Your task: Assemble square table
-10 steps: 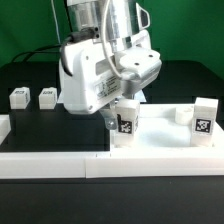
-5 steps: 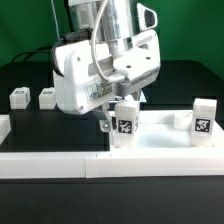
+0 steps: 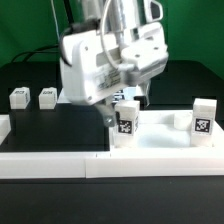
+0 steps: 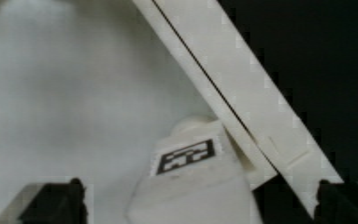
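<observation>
Smooth matt white plastic panel (image 3: pixel 160 138)

A flat matte black counter (image 3: pixel 55 130) has a long white plastic bar (image 3: pixel 50 166) across it. Behind it stands a plain green wall (image 3: pixel 195 30).

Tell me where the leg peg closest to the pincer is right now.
The leg peg stands upright near the exterior view's middle, on the square panel by its rim, just below the pincer.
</observation>
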You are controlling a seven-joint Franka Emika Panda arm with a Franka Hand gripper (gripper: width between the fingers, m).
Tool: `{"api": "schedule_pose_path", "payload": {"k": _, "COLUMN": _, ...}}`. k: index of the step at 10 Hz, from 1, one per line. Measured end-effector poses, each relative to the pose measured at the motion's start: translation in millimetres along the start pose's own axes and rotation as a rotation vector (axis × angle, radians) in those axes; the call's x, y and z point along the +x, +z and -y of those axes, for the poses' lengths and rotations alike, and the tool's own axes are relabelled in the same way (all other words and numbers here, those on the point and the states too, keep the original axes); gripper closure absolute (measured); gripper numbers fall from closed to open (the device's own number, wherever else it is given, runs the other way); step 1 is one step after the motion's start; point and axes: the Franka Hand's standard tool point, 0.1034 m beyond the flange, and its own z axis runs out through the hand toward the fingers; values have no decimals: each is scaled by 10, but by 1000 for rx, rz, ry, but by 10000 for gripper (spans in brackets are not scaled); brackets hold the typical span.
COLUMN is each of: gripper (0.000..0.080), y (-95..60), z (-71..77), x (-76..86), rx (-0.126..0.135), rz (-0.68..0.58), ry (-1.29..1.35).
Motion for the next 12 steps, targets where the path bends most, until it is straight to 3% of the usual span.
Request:
{"api": "schedule_pose_path", "payload": {"k": 1, "gripper": 150, "y": -160, "z": -88, "x": -100, "rx": 3, "rz": 21, "ry": -12}}
{"api": "schedule_pose_path", "payload": {"k": 3, "gripper": 150, "y": -337, "z": -124, "x": -184, "rx": 1, "rz": 45, "ry": -26}}
{"api": "schedule_pose_path", "payload": {"k": 12, "gripper": 150, "y": -283, "z": -130, "x": -157, "rx": 3, "rz": 40, "ry": -56}}
